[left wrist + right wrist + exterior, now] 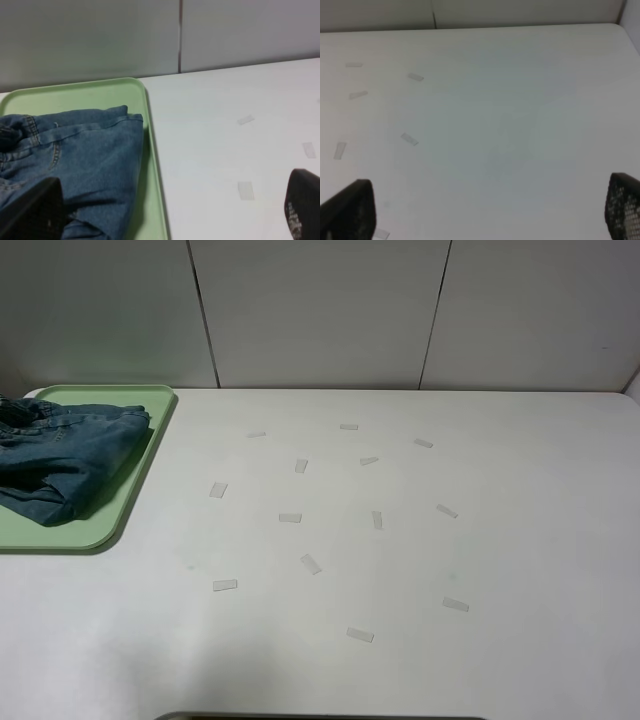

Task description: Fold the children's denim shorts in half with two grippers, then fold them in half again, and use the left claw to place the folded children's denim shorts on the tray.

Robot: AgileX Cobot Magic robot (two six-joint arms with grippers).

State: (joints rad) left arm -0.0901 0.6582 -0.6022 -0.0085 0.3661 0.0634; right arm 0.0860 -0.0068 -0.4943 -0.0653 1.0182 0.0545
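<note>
The folded denim shorts (65,460) lie on the pale-green tray (140,475) at the far left of the table. The left wrist view shows them too: the shorts (85,160) on the tray (150,165), with the waistband toward one side. The left gripper (172,212) is open and empty, its two black fingertips (35,210) spread wide above the tray's edge and the table. The right gripper (490,210) is open and empty over bare white table. Neither gripper shows in the exterior high view.
Several small pale tape marks (290,517) are scattered over the white table (500,540). A grey panelled wall (320,310) stands behind the table. The tray sits near the table's back left corner.
</note>
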